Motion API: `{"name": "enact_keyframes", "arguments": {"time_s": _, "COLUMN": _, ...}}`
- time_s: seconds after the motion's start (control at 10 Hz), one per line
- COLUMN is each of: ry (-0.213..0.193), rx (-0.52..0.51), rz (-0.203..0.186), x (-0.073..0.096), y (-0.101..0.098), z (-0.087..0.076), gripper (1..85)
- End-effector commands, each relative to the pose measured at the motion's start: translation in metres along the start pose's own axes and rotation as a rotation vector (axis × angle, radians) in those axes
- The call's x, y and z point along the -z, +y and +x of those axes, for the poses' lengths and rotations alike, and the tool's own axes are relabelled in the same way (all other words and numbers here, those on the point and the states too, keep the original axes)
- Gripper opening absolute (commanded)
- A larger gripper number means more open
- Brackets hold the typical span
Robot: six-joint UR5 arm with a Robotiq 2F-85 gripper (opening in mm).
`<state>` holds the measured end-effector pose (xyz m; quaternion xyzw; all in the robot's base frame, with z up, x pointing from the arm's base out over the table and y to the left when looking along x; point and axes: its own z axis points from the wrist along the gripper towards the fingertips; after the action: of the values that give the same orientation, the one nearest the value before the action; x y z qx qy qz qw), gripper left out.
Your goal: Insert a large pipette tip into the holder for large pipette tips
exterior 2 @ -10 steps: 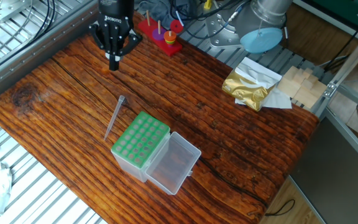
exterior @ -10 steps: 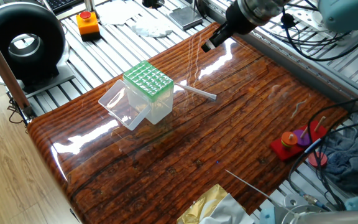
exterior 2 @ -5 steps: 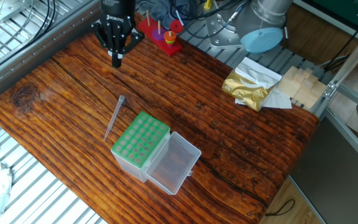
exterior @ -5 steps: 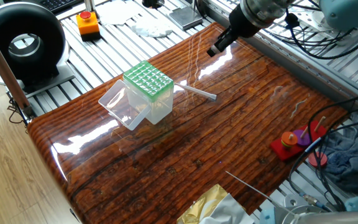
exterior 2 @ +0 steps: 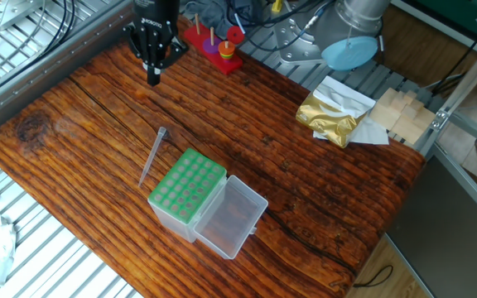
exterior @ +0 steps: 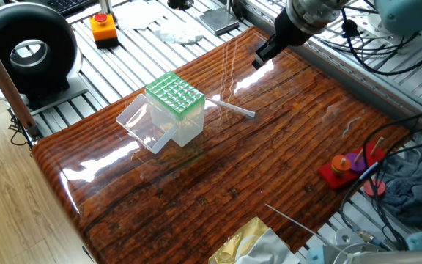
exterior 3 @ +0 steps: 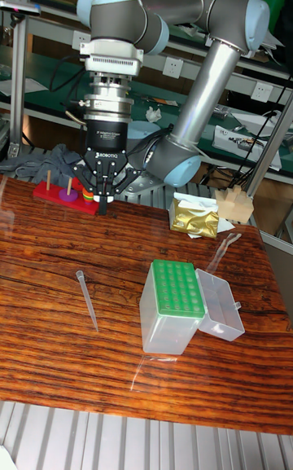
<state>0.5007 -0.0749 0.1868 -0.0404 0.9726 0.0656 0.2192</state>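
Translucent large pipette tip (exterior 3: 86,298) lies flat on the table (exterior 3: 49,356), left of centre in tall view | gripper (exterior 3: 103,204) well behind it, raised, fingers pressed together, empty | holder for large pipette tips (exterior 3: 171,305) centre-right, lid open; other views show gripper only partly.

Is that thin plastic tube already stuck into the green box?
No, the large pipette tip lies flat on the table beside the holder.

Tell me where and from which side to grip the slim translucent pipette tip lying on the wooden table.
Grip the slim translucent pipette tip near its wider open end, the stiffest part, coming straight down from above with fingers across its length. It lies flat on the wooden table, just clear of the green-topped clear plastic box, so a side approach seems blocked.
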Motion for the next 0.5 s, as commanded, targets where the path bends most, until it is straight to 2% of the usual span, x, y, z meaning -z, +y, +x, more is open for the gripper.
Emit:
{"name": "enact_keyframes", "arguments": {"time_s": 0.0, "ry": -0.005, "rx": -0.044, "rz": -0.005, "x": 0.002, "y": 0.001, "z": -0.002, "gripper": 1.0}}
{"name": "enact_keyframes", "arguments": {"time_s": 0.1, "ry": -0.008, "rx": -0.061, "rz": -0.035, "x": 0.001, "y": 0.007, "z": -0.002, "gripper": 1.0}}
{"name": "enact_keyframes", "arguments": {"time_s": 0.4, "ry": -0.004, "rx": -0.027, "rz": -0.05, "x": -0.02, "y": -0.015, "z": -0.001, "gripper": 1.0}}
